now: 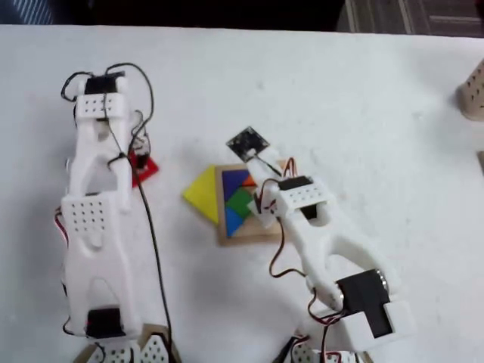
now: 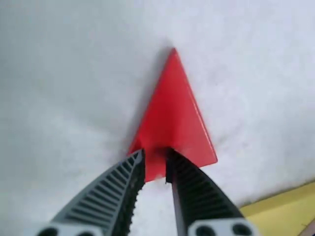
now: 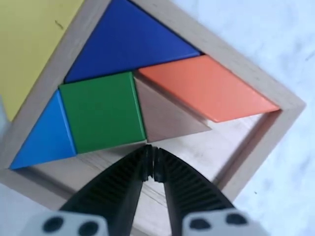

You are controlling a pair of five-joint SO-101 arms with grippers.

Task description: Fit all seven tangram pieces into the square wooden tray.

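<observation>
- The right hand [image 3: 152, 160], tips together and empty, hangs over the bare floor of the square wooden tray [image 3: 259, 150], mid-frame in the high view. It is probably there to nudge pieces tight; five coloured pieces sit packed inside.
- A big yellow triangle [image 1: 203, 193] lies on the table [image 1: 363, 98] against the tray's left rim.
- Farther off, left of centre, the left hand [image 2: 155, 164] is held nearly shut over one edge of a flat red triangle [image 2: 172, 113], perhaps to push or turn it.

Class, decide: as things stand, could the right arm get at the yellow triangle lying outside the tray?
Probably yes. The yellow triangle lies uncovered against the tray, close to the right end effector, which is shut and empty over the tray. Nothing stands between them.
</observation>
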